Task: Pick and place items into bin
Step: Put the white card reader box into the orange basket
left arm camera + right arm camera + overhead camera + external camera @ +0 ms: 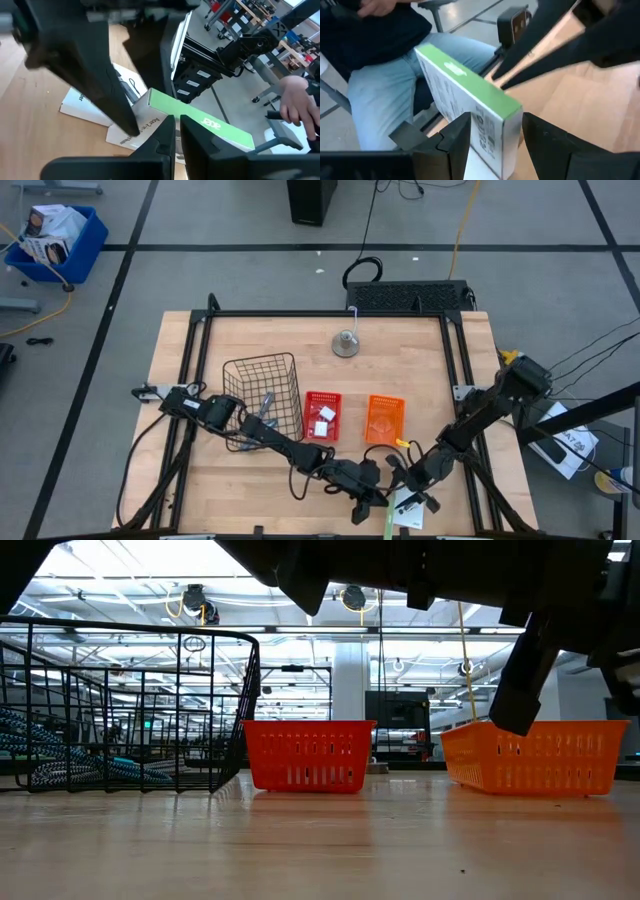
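A white box with a green narrow edge (470, 85) stands on edge at the table's front edge, right of centre (392, 520). My right gripper (492, 140) is closing on it. My left gripper (177, 132) is shut, its tips right at the box's white face (150, 117), coming from the left (370, 502). Flat white packets with black print (82, 107) lie on the table under and beside the box. Two small white things lie in the red bin (322, 418). A wire basket (262, 395) holds a grey-blue thing. My right gripper has the box between its two open fingers, one at each broad white face (485, 127), near one end. The fingers slant down from the table's far right, across the box. The green edge is up and tilted; the box's lower edge is hidden. My left gripper's shut fingertips (165, 137) stand at the box's white face below the green edge; I cannot tell whether they touch it.
An orange bin (385, 418) stands right of the red bin, and a small metal thing (345, 343) stands at the back centre. A seated person (385, 75) is just beyond the table's front edge, and a hand (295, 105) shows there.
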